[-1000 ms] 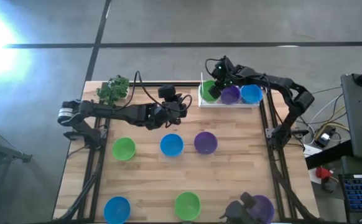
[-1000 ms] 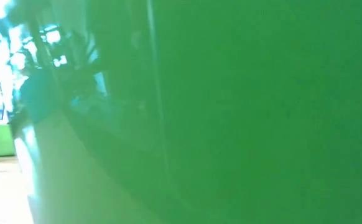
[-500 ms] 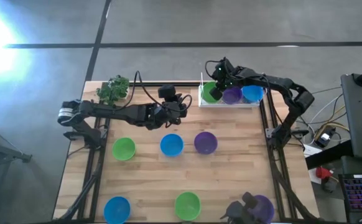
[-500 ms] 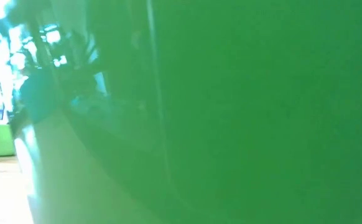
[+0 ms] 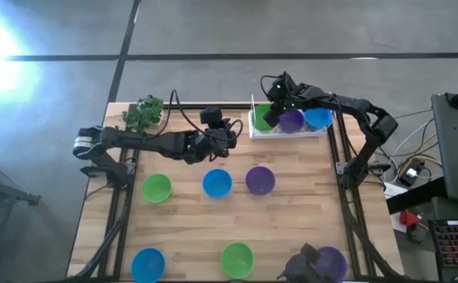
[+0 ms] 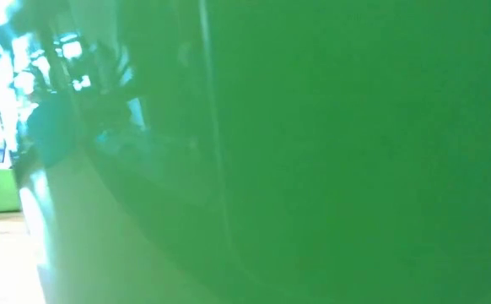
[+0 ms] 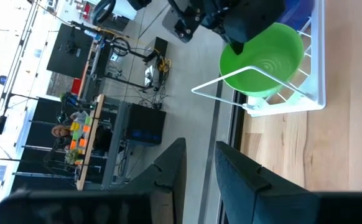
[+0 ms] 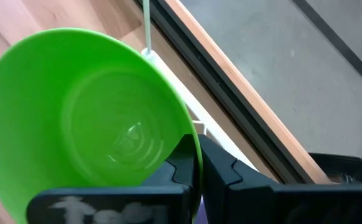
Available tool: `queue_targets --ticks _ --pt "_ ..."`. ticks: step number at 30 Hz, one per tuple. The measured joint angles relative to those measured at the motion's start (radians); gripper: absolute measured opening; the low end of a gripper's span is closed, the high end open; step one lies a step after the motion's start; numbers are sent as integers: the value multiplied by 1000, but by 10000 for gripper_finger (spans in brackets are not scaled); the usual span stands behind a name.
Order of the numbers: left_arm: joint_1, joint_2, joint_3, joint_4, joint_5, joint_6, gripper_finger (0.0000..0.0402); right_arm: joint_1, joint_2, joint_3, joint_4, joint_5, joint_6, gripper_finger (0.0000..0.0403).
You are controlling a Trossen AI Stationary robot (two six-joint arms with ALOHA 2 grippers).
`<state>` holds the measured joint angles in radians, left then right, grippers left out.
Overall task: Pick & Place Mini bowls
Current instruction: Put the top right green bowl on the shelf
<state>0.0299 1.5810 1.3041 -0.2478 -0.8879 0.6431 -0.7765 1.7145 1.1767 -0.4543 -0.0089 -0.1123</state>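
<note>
Table: a pale wood top (image 5: pixel 292 212) on a dark frame, grey floor all round it.
Rack: a white wire rack (image 5: pixel 254 126) at the far edge on my right side; in the left wrist view it is the white wire frame (image 7: pixel 305 68) at the table's rim.
My right gripper (image 5: pixel 273 115): over the rack's left end, fingers pinched tight on the rim of a green bowl (image 8: pixel 88 124), which sits tilted in the rack's end slot (image 5: pixel 264 115).
Same bowl, left wrist view: the green bowl (image 7: pixel 265 59) leans inside the wire frame, with my right gripper's dark body above it.
Rack contents: a purple bowl (image 5: pixel 293 120) just beside the green one, then a blue bowl (image 5: pixel 319 119), the three touching in a row.
My left gripper (image 5: pixel 227 135): above the table's middle back, left of the rack, holding nothing; its fingers (image 7: pixel 240 180) stand a narrow gap apart.
Middle row: loose bowls in green (image 5: pixel 156 188), blue (image 5: pixel 217 183) and purple (image 5: pixel 260 180), apart from each other.
Near row: blue (image 5: pixel 147 264), green (image 5: pixel 238 259), and purple (image 5: pixel 331 262) partly behind a dark object.
Plant: a leafy green toy (image 5: pixel 143 112) at the far left corner.
Low view: filled by a green surface (image 6: pixel 313 152) right against the lens; I cannot tell more from it.
</note>
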Motion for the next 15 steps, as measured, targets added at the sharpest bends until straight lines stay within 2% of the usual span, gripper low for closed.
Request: queue_targets --ticks 15 --pt "0 0 0 0 0 0 85 0 2 -20 -6 0 8 9"
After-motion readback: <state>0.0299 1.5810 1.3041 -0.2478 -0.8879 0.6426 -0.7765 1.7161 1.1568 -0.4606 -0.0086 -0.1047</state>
